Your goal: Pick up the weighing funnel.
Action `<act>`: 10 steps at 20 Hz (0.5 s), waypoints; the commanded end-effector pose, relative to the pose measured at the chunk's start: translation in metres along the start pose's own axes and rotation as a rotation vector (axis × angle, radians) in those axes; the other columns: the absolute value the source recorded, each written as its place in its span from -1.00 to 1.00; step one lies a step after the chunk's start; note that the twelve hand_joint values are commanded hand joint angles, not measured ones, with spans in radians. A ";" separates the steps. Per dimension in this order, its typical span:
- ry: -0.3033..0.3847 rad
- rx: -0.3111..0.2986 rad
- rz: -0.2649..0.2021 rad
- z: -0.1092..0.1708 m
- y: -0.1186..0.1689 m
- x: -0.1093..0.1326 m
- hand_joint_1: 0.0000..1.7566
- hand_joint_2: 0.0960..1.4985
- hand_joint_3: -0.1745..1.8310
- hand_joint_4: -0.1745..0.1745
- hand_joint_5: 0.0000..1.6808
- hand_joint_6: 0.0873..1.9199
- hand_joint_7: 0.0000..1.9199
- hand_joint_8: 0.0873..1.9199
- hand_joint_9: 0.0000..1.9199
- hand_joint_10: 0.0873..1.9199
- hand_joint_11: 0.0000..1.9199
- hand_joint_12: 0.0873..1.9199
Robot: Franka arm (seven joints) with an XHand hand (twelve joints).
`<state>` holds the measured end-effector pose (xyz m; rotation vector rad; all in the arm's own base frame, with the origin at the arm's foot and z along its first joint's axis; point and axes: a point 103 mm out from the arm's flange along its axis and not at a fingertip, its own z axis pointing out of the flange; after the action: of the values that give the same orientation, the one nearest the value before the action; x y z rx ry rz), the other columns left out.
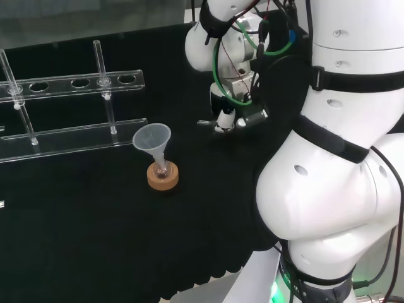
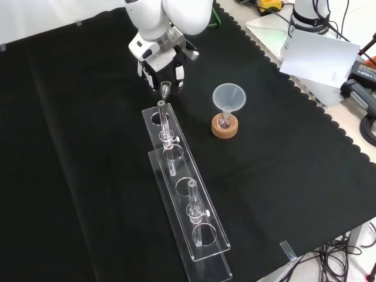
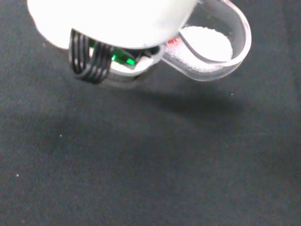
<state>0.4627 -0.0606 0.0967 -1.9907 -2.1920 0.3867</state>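
The weighing funnel [image 3: 207, 52] is a small clear scoop with white powder in its bowl. It sits against the hand [image 3: 113, 19] and casts a shadow on the black cloth below it. In the head view the hand [image 1: 230, 104] hangs low over the cloth, and the weighing funnel's clear stem [image 1: 207, 123] sticks out to its left. In the front view the hand [image 2: 158, 61] is at the top, fingers curled downward, with the weighing funnel's clear end [image 2: 165, 89] just below them.
The big funnel [image 1: 152, 140] [image 2: 228, 97] stands in a small flask on a cork ring [image 1: 163, 177] [image 2: 225, 127], to the hand's lower left in the head view. A clear rack with round holes [image 1: 69, 82] [image 2: 182, 188] lies beyond it.
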 end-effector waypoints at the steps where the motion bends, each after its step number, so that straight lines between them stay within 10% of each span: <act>1: -0.024 0.003 0.004 -0.010 -0.012 -0.007 0.38 -0.31 -0.18 -0.39 0.88 -1.00 0.63 -0.95 0.54 -1.00 0.10 -0.10; 10: -0.068 0.001 0.007 -0.033 -0.024 -0.011 0.38 -0.31 -0.18 -0.40 0.88 -1.00 0.63 -0.95 0.54 -1.00 0.10 -0.10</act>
<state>0.4539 -0.0697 0.1290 -2.0142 -2.2167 0.4333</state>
